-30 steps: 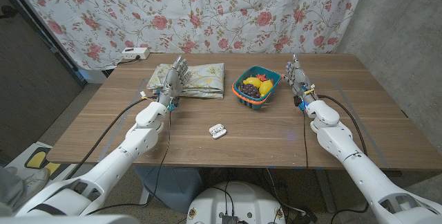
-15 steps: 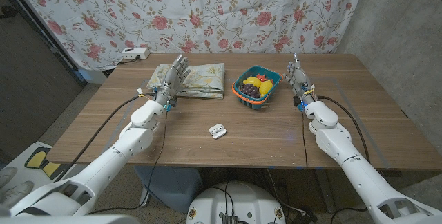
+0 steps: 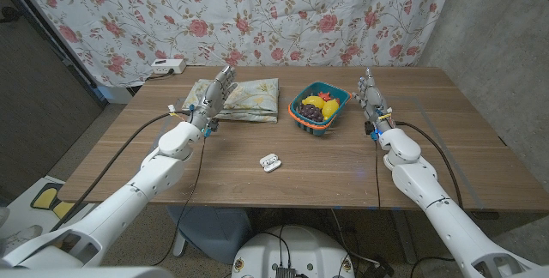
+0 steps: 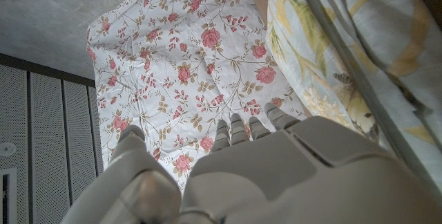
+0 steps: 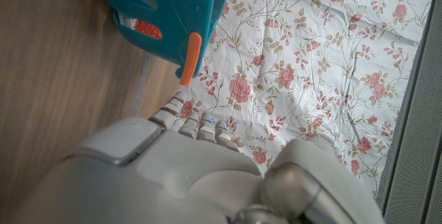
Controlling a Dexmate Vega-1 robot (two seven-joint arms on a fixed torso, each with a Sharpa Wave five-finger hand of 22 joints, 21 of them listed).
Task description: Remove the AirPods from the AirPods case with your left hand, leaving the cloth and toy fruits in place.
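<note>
Since the earlier frames the left arm has swung outward toward the left of the picture, while the left hand (image 3: 214, 94) has stayed above the near corner of the folded cloth (image 3: 247, 99) in the upper middle. Its fingers (image 3: 225, 79) are straight and close together, pointing forward, holding nothing. The right hand (image 3: 371, 98) has not moved; it stands just right of the teal basket (image 3: 298, 116) of toy fruits (image 3: 322, 105), fingers fairly straight and close together, also holding nothing.

The white AirPods case (image 3: 270, 162) lies with its lid open on the bare wooden surface (image 3: 446, 154) in the lower middle, well apart from both hands, with the earbuds apparently inside, though too small to be sure.

The left hand is far from the case and well above the cloth, but a careless low sweep could drag the cloth along and spoil the arrangement. The case is small and light; I judge that a pinch arriving off-centre could push it across the surface or tip it shut before an earbud is caught.
</note>
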